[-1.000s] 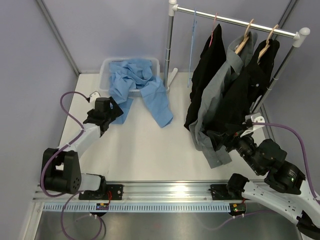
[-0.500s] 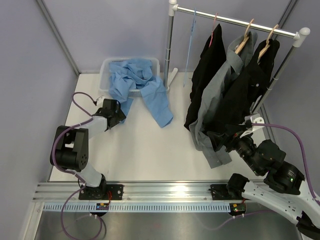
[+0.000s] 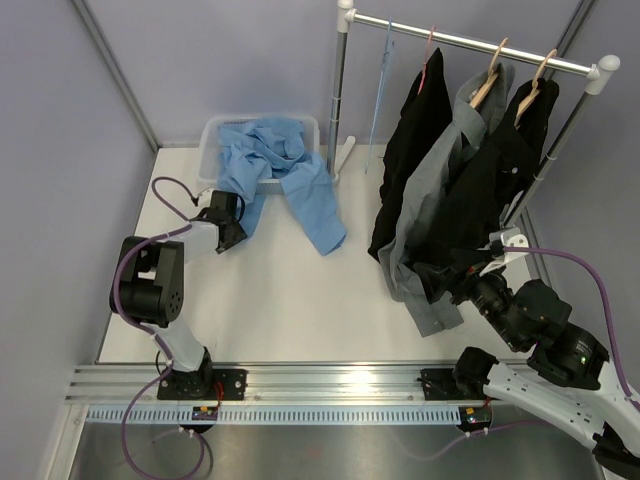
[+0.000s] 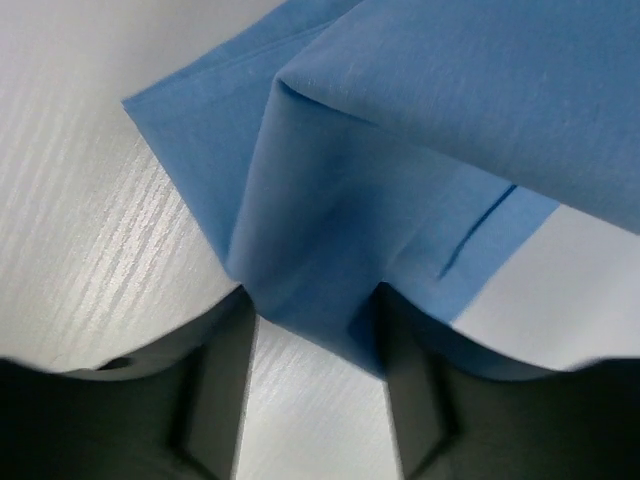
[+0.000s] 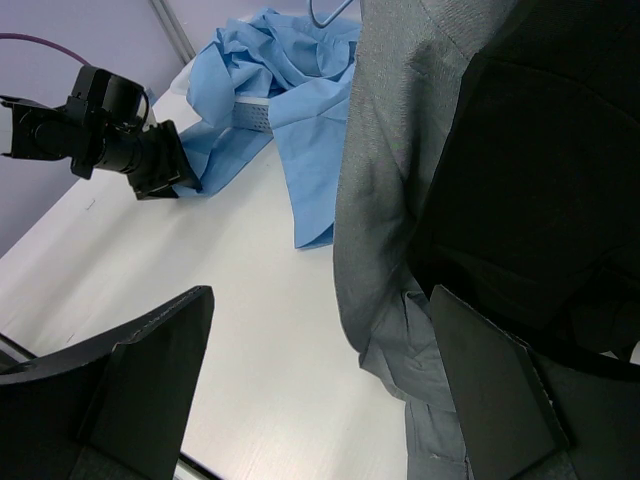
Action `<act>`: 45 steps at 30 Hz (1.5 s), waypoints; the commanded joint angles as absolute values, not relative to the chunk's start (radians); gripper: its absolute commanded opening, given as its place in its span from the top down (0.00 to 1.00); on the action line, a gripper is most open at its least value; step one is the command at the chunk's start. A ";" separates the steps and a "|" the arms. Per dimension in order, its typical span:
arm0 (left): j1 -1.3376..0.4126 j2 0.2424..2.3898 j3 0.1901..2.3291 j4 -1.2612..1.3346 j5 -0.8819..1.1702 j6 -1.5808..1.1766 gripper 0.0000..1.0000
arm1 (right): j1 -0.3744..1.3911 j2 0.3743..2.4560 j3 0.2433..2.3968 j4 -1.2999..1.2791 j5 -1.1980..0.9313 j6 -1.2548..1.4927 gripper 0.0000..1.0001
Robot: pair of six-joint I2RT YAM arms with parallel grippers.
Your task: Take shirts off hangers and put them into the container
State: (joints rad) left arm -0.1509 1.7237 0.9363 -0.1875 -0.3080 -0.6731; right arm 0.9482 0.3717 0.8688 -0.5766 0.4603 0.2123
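White table (image 3: 300, 310) under everything. At far right, a white-and-chrome rail (image 3: 470, 42) with three shirts on hangers: black shirt (image 3: 408, 150) leftmost, grey shirt (image 3: 425, 245) in the middle with its hem hanging lowest, second black shirt (image 3: 505, 165) to the right.

Off its hanger and only partly inside the container (image 3: 209, 150): light blue shirt (image 3: 300, 190), bunched over that white basket at the far left of the table. One part trailing over the near rim onto the tabletop, another spread out toward the middle.

Low on the table at that trailing part, left gripper (image 3: 230, 230), with fingers (image 4: 215, 390) on either side of a fold of the blue cloth and the cloth filling the gap between them. Not yet pinched firm, merely straddled.

Close by the grey shirt's hem, right gripper (image 5: 320, 300), jaws spread wide, holding nothing.

Along the rail, thin blue hanger (image 3: 380, 95) bare, pink hanger (image 3: 430, 45) under the first black shirt, two wooden hangers (image 3: 492, 72) under the grey and the other black.
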 commanded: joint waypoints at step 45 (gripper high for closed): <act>-0.149 2.267 1.924 -0.110 -0.163 -0.331 1.00 | 0.956 0.439 0.844 -0.543 0.511 0.158 0.01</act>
